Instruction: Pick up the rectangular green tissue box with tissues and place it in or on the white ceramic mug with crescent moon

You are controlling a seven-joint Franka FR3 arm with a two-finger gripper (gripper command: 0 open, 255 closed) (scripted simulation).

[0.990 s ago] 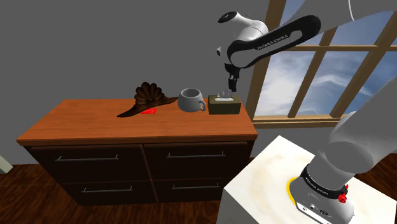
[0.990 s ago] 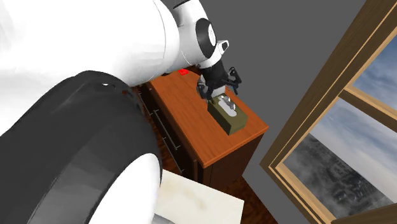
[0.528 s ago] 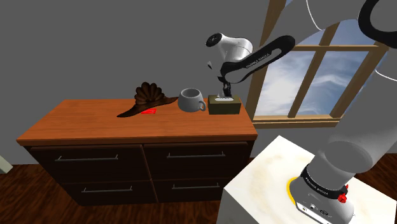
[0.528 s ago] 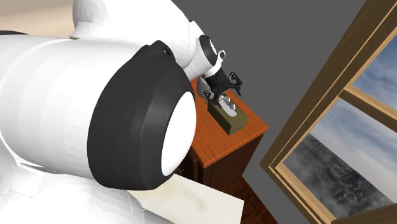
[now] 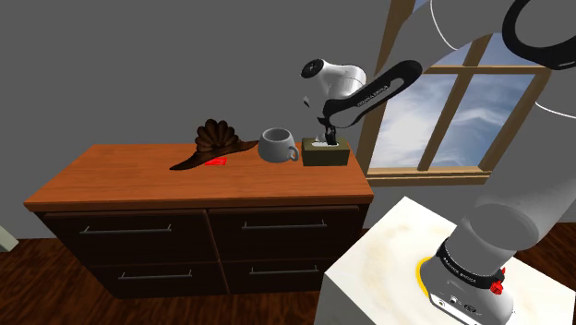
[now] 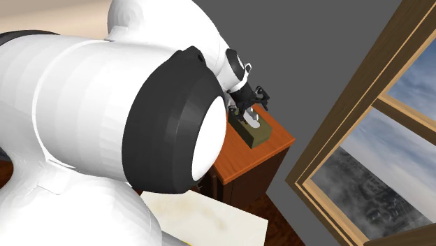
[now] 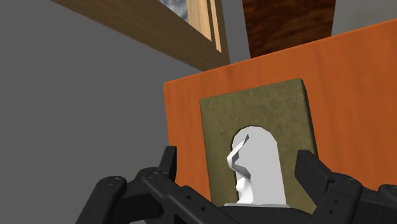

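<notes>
An olive-green tissue box (image 5: 326,156) with white tissue (image 7: 257,167) poking from its top stands at the right end of the orange-brown dresser top (image 5: 166,180). Just left of it in the shoulder view sits a pale grey mug (image 5: 276,144), its handle toward the box. My gripper (image 5: 324,139) hangs right over the box, pointing down. In the wrist view the gripper (image 7: 236,168) is open, its fingers (image 7: 169,163) standing on either side of the tissue (image 7: 267,108) without clasping it. The second exterior view has the gripper (image 6: 249,113) just above the box (image 6: 254,133).
A dark brown fan-shaped ornament (image 5: 214,144) with a red piece (image 5: 218,162) lies left of the mug. A wood-framed window (image 5: 462,111) is to the right of the box. The dresser's right edge (image 6: 279,143) drops off beside the box. My stand (image 5: 434,268) is at the lower right.
The gripper has come down from above the box to just over its top, and the arm's upper links have swung further into the second exterior view.
</notes>
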